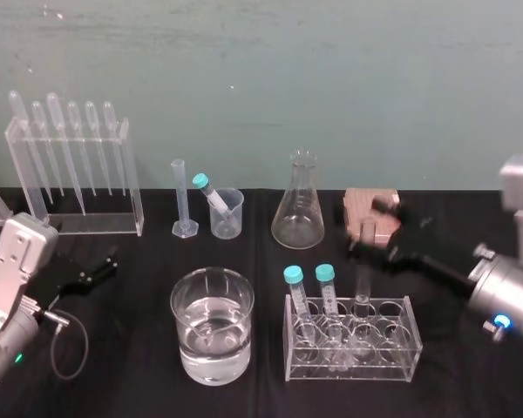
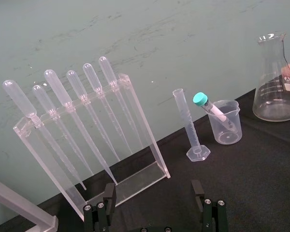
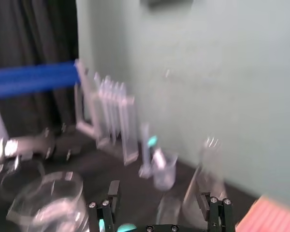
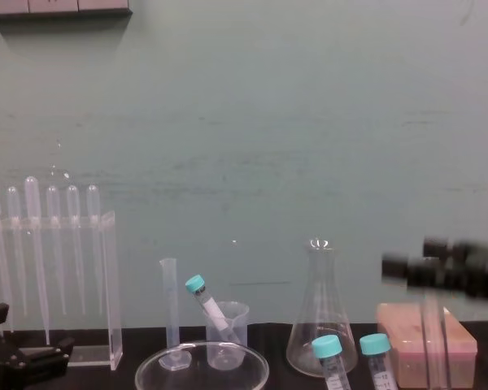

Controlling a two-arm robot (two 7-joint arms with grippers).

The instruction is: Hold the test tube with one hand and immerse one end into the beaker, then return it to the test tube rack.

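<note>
Soft, even room light: the wall [image 1: 331, 87] looks flat and the black table [image 1: 122, 383] swallows any shadows. Small glints on the water glass [image 1: 179, 313] and conical flask [image 1: 298, 213]. The right gripper [image 1: 370, 228] smears with motion in head and chest views — the right wrist view blurs throughout, the left wrist view is crisp.

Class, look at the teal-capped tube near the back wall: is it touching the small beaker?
Touching. The left wrist view shows the teal-capped tube standing inside the beaker, tilted and leaning against its rim.
</note>
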